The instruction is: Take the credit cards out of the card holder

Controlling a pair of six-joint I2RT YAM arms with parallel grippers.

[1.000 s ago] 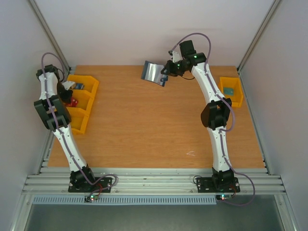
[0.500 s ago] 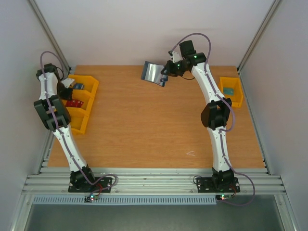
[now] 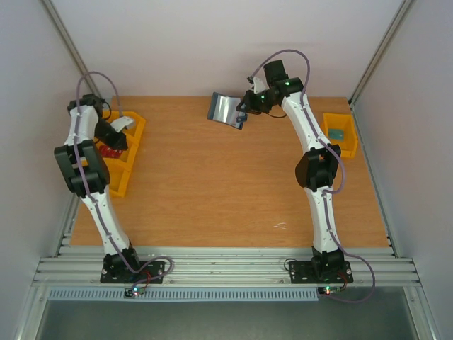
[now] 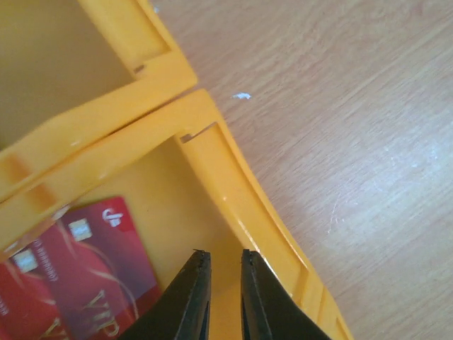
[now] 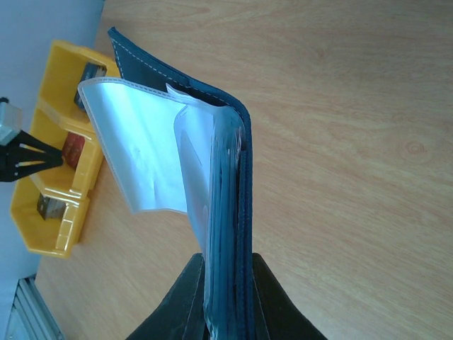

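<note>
The navy card holder [image 3: 226, 108] hangs open above the table's far middle, with my right gripper [image 3: 243, 113] shut on its edge. In the right wrist view the jaws [image 5: 228, 265] pinch the navy cover [image 5: 243, 184] and a stack of clear sleeves [image 5: 141, 149]; I cannot tell whether cards sit in them. Red credit cards [image 4: 92, 276] lie in a compartment of the yellow bin [image 4: 233, 191]. My left gripper [image 4: 225, 255] hovers over that compartment beside the cards, its jaws a narrow gap apart with nothing between them. From above it [image 3: 113, 138] sits over the bin at the far left.
The yellow divided bin [image 3: 139, 127] stands at the table's far left, with small dark items in other compartments. A second yellow bin [image 3: 352, 142] holding a blue-green item stands at the far right edge. Grey walls close in both sides.
My left arm has swung right and its gripper has shifted over the bin toward the table. The right arm and the card holder have not moved.
</note>
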